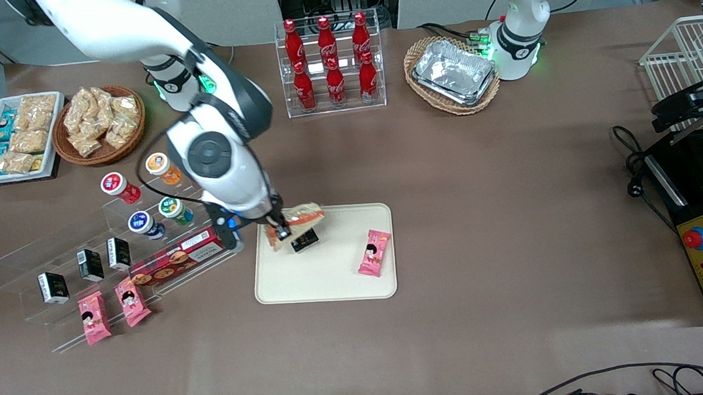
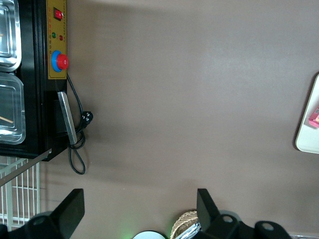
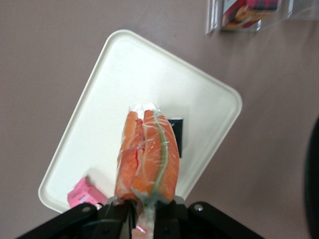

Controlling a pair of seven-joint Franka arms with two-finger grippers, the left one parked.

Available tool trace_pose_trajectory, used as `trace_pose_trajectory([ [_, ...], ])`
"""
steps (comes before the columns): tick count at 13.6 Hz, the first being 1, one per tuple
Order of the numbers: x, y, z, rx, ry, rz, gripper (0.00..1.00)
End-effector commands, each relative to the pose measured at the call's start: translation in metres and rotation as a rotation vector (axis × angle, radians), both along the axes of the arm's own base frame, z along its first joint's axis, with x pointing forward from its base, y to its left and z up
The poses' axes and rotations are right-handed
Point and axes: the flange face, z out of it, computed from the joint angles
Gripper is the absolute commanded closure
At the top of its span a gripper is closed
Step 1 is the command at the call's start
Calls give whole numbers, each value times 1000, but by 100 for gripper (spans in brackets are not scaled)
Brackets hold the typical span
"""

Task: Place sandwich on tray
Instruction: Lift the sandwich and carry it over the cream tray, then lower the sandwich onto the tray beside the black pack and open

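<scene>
My right gripper [image 1: 280, 226] is shut on the sandwich [image 1: 301, 216], a clear-wrapped wedge with orange and green filling. It holds it in the air above the end of the cream-white tray [image 1: 326, 278] nearest the working arm. In the right wrist view the gripper [image 3: 144, 216] pinches the wrapper's tip, and the sandwich [image 3: 148, 157] hangs over the tray [image 3: 124, 84]. A small black carton [image 1: 304, 239] and a pink snack packet [image 1: 374, 252] lie on the tray. The carton [image 3: 175, 134] and packet [image 3: 84, 194] also show in the wrist view.
A clear stepped rack [image 1: 69, 270] with a red biscuit box [image 1: 175, 261], small cartons, cups and pink packets stands beside the tray toward the working arm's end. A cola bottle rack [image 1: 331, 64], a basket of foil trays [image 1: 452, 74] and snack baskets [image 1: 100, 122] stand farther from the camera.
</scene>
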Motion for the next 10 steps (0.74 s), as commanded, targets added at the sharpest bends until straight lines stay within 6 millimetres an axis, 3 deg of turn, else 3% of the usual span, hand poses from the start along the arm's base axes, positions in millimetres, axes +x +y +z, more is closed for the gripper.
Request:
trace_pose_trajectory([
  [1,32,32,-41,-11,-64,-72,100],
  [2,41,37,-56,-44,-86,-104,100],
  [4,57,29,-79,-87,-126,-258,100],
  [6,59,31,-103,-110,-142,-276,100],
  [10,64,26,-122,-102,-151,-369,100],
])
